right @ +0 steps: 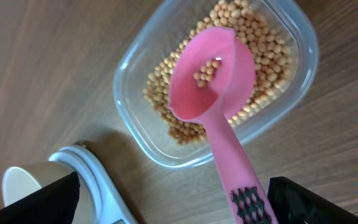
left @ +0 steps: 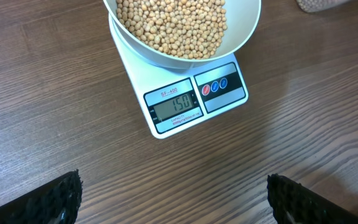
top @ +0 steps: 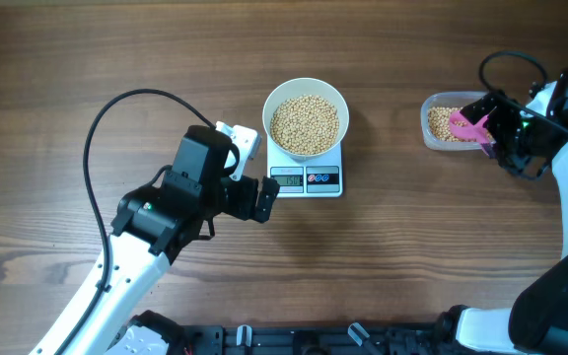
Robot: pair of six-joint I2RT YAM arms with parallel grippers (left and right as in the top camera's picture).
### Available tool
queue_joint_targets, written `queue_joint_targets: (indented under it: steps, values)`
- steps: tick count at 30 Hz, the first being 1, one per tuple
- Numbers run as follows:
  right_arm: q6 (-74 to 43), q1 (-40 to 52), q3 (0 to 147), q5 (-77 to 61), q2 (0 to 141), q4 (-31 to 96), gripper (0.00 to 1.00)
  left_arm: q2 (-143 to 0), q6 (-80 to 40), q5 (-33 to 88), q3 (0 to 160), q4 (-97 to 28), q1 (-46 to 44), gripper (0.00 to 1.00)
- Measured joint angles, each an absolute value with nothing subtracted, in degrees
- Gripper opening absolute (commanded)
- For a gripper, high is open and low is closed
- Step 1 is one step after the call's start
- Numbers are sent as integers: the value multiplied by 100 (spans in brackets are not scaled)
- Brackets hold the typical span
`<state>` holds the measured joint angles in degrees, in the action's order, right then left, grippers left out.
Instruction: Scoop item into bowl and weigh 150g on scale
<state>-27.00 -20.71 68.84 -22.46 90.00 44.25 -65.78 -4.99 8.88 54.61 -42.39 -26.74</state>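
The white bowl (top: 305, 83) sits on the scale (top: 306, 180), filled with tan beans (top: 305, 122). In the left wrist view the scale (left: 194, 99) display reads 150 under the bowl (left: 241, 37). My left gripper (top: 251, 176) is open over bare table just left of the scale, with nothing between its fingers (left: 55, 202). At the right, a pink scoop (right: 213, 81) holding a few beans rests in the clear tub (right: 129, 118). My right gripper (right: 173, 199) is open. The scoop's handle lies loose between its jaws, close to the right finger (right: 316, 202).
The tub (top: 432, 128) of leftover beans (right: 266, 56) stands right of the scale with the scoop (top: 466, 125) in it, under my right gripper (top: 491, 133). A white rounded object (right: 89, 174) shows low in the right wrist view; what it is I cannot tell.
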Motion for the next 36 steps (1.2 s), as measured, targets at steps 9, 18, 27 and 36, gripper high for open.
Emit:
queue_joint_targets:
  steps: [9,18,27,36]
  values:
    - [-2694,-2071,6917,-2779,8597,4318,100,-6578,-499,888,5461,-4239,-2674,100]
    - [-2423,-2071,6947,-2071,8241,5052,100,-6578,-499,891,5461,-4241,-2674,100]
    - [-2346,-2047,6958,-3026,8239,3841,100,-6578,-499,891,5461,-4241,-2674,100]
    - [-2237,-884,6960,-2582,8239,2416,100,-6578,-499,891,5461,-4241,-2674,100]
